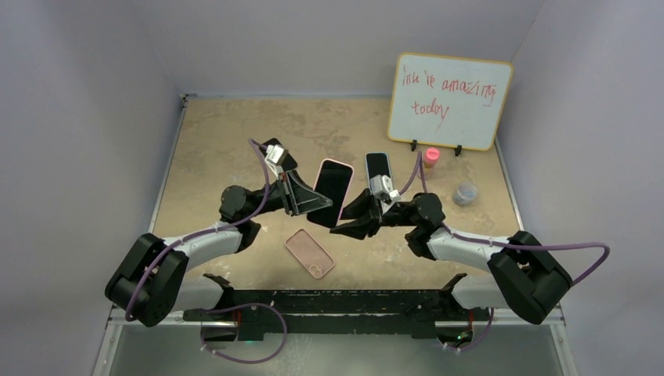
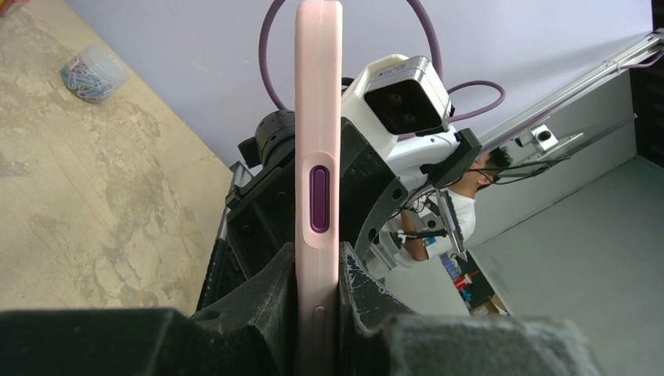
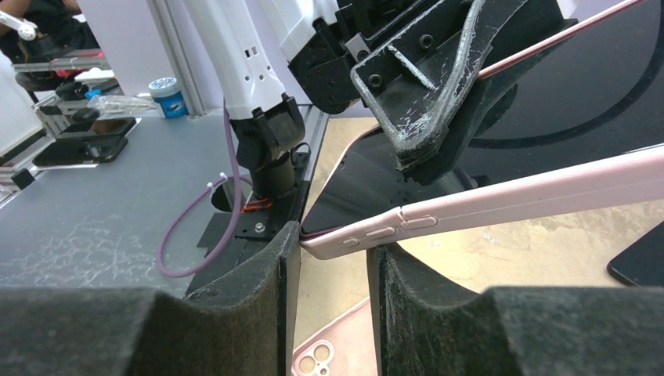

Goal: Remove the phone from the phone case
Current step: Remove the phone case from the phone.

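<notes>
A phone in a pink case [image 1: 332,192] is held up in the air, screen toward the camera. My left gripper [image 1: 309,202] is shut on its left long edge; in the left wrist view the case edge [image 2: 318,157] with a purple button stands clamped in my left gripper [image 2: 318,266]. My right gripper [image 1: 344,223] has just closed at the phone's lower corner. In the right wrist view the case [image 3: 485,204] crosses just above my right gripper [image 3: 333,247], its corner over the gap and close to one fingertip.
An empty pink case [image 1: 310,253] lies on the table below the grippers and shows in the right wrist view [image 3: 329,352]. A second phone [image 1: 377,166] lies further back. A whiteboard [image 1: 449,100], an orange bottle [image 1: 431,159] and a small jar [image 1: 465,193] stand at the back right.
</notes>
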Tool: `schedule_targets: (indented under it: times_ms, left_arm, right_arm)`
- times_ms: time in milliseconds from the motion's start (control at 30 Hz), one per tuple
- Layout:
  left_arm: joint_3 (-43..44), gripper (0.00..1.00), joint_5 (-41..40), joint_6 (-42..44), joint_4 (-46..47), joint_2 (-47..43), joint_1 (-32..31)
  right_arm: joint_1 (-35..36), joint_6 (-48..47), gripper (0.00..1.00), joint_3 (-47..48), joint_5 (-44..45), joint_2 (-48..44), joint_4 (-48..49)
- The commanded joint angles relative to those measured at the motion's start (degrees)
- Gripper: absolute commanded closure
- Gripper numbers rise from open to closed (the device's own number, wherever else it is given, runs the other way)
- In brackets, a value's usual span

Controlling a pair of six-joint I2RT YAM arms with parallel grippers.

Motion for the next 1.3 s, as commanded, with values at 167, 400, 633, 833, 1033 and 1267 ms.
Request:
schedule_targets:
  times_ms: [167, 400, 633, 833, 1033, 1267]
  left_arm:
    - [1.4, 1.00, -2.4, -5.1, 6.3, 0.4, -0.4]
    - [0.9, 1.00, -2.2, -6.8, 7.9, 0.4, -0.4]
    - [0.2, 1.00, -2.1, -6.2, 8.0, -0.7, -0.4]
    - [-0.6, 1.00, -4.3, -1.5, 4.5, -2.5, -0.5]
    - [-1.0, 1.00, -11.6, 9.3, -7.6, -6.9, -1.0]
    - [-2.8, 1.00, -18.7, 13.9, -10.1, -9.9, -1.6]
  right_arm:
    - [0.1, -8.2, 0.87, 4.2, 0.1, 0.4, -3.6]
    - [-0.2, -9.5, 1.00, 5.8, 3.1, 0.9, -5.7]
    - [-2.7, -1.2, 1.00, 6.6, 11.3, 2.3, -5.4]
    - [-2.6, 0.8, 0.93, 4.9, 15.3, 0.1, -6.2]
    - [-1.5, 8.5, 0.63, 0.3, 19.1, -1.0, 1.4]
    - [1.3, 15.8, 0.51, 0.0, 21.2, 0.9, 7.5]
